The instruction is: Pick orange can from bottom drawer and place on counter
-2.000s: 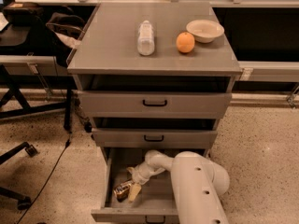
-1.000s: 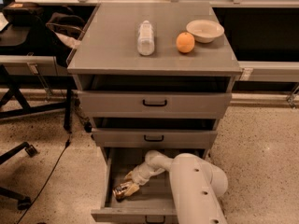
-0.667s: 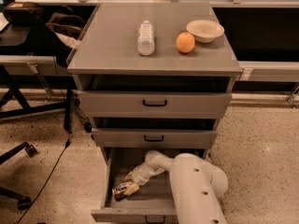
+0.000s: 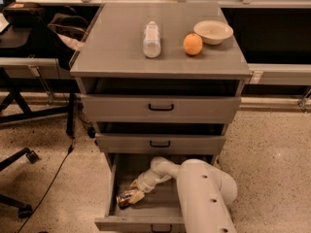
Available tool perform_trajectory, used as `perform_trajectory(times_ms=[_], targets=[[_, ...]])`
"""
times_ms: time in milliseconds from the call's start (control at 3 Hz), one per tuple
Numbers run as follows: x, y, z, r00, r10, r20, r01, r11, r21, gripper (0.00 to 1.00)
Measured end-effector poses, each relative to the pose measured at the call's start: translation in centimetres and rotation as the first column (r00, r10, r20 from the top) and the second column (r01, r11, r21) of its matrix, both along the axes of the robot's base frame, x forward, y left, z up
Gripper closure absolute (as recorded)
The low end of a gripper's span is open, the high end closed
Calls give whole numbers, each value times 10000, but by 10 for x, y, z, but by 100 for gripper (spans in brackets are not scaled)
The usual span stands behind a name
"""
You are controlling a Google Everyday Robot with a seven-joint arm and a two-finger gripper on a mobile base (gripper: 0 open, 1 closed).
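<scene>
White arm (image 4: 204, 198) bends down into bottom drawer (image 4: 141, 223), claw (image 4: 136, 195) at orange can (image 4: 124, 199).

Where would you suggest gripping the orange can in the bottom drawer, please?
Across its round body, mid-length, coming from above: the orange can appears to lie on its side near the left wall of the bottom drawer, leaving its ends crowded. The gripper is down in the drawer, right beside the can.
</scene>
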State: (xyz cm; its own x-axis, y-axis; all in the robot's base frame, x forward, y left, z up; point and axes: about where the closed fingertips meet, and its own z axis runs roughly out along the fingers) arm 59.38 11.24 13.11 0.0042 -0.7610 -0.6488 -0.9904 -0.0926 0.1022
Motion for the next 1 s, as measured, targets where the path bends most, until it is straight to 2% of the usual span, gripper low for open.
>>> perform_trajectory(times_ms=[333,667,1000], targets=[[6,-9,19,9978,-571,348,569,9983,85,100],[19,-35,52,9850,-1395,1017,1424,9896,-217,100],[33,-53,101,9516,-2508,1776,2588,9657,-226,100]])
